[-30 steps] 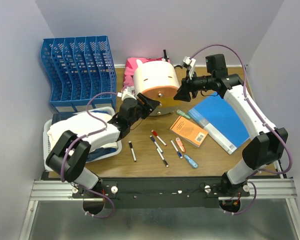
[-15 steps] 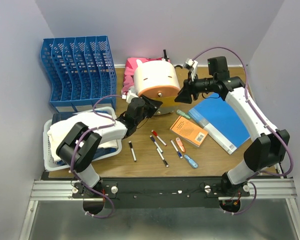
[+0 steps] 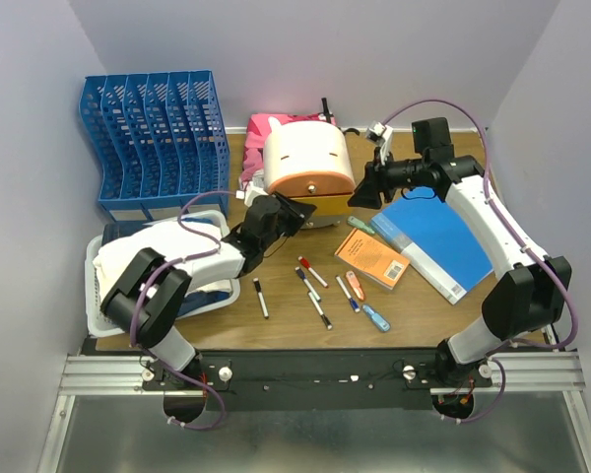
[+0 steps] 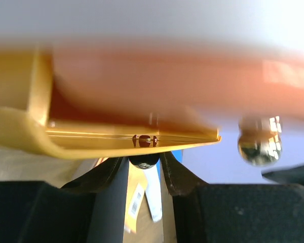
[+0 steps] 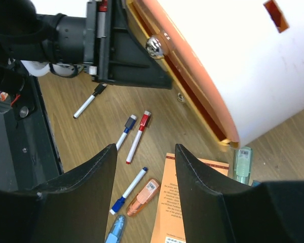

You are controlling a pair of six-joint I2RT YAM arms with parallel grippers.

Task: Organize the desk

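On the desk [image 3: 414, 305] stands a white and orange drawer box [image 3: 308, 158] with a bunny face. My left gripper [image 3: 295, 211] reaches under the box's front. In the left wrist view its jaws [image 4: 144, 169] are shut on a small dark knob [image 4: 144, 160] beneath the yellow lower drawer [image 4: 91, 139]. My right gripper [image 3: 362, 187] hovers open at the box's right side; the right wrist view shows nothing in that gripper [image 5: 143, 152]. Loose markers [image 3: 313, 286] and an orange book [image 3: 372, 258] lie on the wood in front.
A blue file rack [image 3: 150, 143] stands at the back left, with a white tray [image 3: 98, 296] of cloth in front of it. A blue folder [image 3: 435, 236] lies at the right. A green tube [image 3: 361, 225], an orange highlighter [image 3: 356, 286] and a blue one [image 3: 376, 317] lie among the markers. Something pink [image 3: 266, 126] sits behind the box.
The left gripper's jaws have narrowed onto the knob. The right gripper has drawn slightly right.
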